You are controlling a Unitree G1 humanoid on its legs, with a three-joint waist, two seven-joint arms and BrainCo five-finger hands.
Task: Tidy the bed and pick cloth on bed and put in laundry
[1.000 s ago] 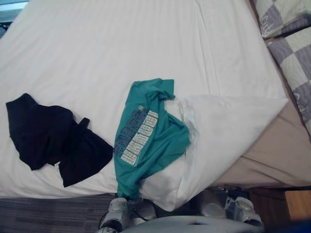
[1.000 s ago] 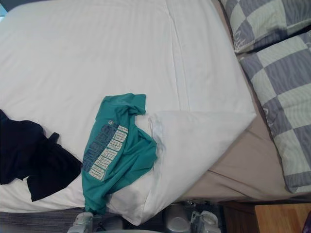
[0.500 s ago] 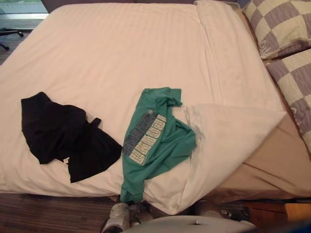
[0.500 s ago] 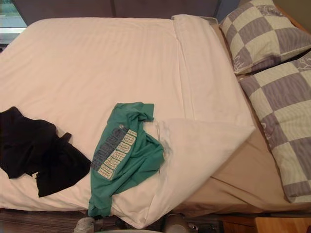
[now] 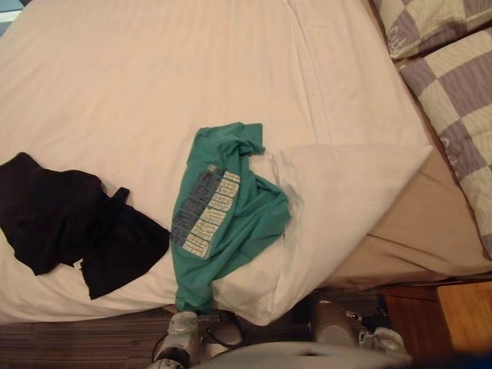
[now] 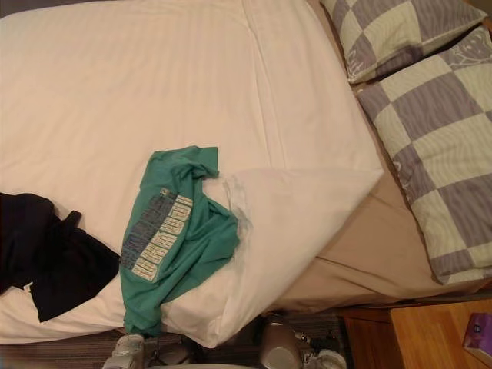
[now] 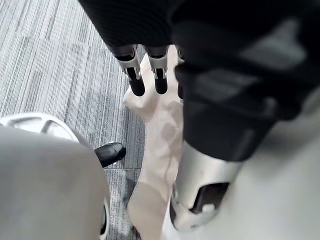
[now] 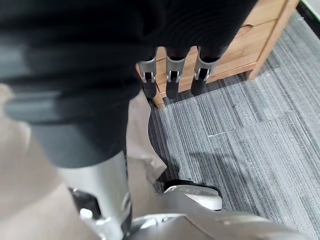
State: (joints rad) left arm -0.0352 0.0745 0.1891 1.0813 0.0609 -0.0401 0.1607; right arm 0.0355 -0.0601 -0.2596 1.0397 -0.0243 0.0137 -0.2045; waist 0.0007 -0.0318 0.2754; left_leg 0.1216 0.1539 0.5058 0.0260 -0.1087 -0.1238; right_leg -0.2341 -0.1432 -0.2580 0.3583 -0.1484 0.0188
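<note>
A green T-shirt (image 5: 223, 215) with a printed panel lies crumpled near the bed's front edge, one end hanging over the side. To its left a black garment (image 5: 69, 223) is spread on the white duvet (image 5: 192, 69). The duvet's near right corner (image 5: 346, 192) is folded back over itself beside the T-shirt. My left hand (image 7: 134, 75) hangs by my side over the carpet, fingers straight and holding nothing. My right hand (image 8: 172, 80) hangs the same way near a wooden cabinet, open and holding nothing. Only my right hand is well away from the clothes.
Two checked pillows (image 6: 415, 100) lie at the bed's right end. The folded corner bares a beige sheet (image 5: 415, 231). A wooden nightstand (image 6: 438, 330) with a small purple item (image 6: 477, 334) stands at the lower right. Grey striped carpet (image 7: 50, 75) runs along the bed's front.
The whole picture has shifted as the camera moved, up the bed and then back down. The T-shirt, black garment and duvet lie as before.
</note>
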